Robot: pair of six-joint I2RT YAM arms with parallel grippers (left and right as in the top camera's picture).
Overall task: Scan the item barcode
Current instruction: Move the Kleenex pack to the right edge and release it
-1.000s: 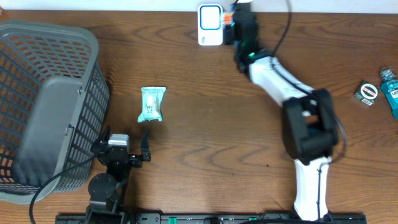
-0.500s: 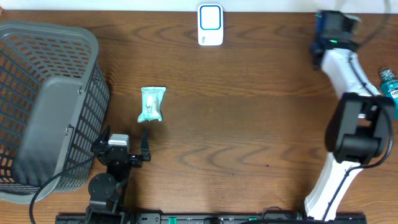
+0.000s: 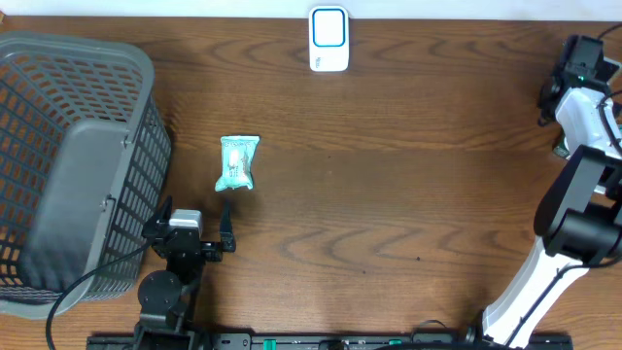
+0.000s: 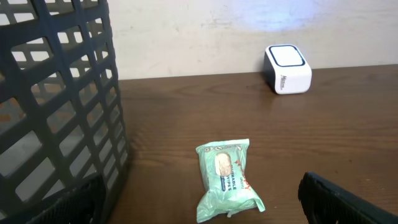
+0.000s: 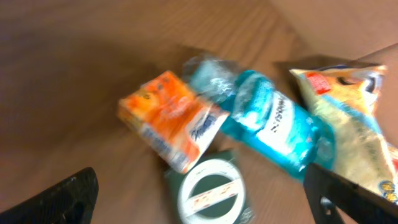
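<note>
two tools, overhead: left tool (image 3: pixel 190 226) near the front edge of the bench (image 3: pixel 389 214), jaws wide and empty; right tool (image 3: pixel 580 58) at the far right edge, its fingers hard to make out from above, and whatever lies under it is hidden by the arm.
wipes pack, overhead: green wipes pack (image 3: pixel 238 162) flat on the bench, long axis running front to back, just beyond the left tool and apart from it; grey basket (image 3: pixel 87 68) to its left.
scanner, overhead: white scanner (image 3: pixel 328 39) at the back edge, well apart from both tools.
left wrist: wipes pack ahead of the spread fingers (image 4: pixel 342 199), centred between them, long axis pointing towards the wall; the word "WIPES" can be read.
right wrist: jaws wide, gripping nothing; orange box (image 5: pixel 171 118) lies tilted below, beside a teal bottle (image 5: pixel 273 124) and a round green tin (image 5: pixel 208 193); snack bag (image 5: pixel 354 106) cut off at the edge; picture blurred, no barcode can be made out.
</note>
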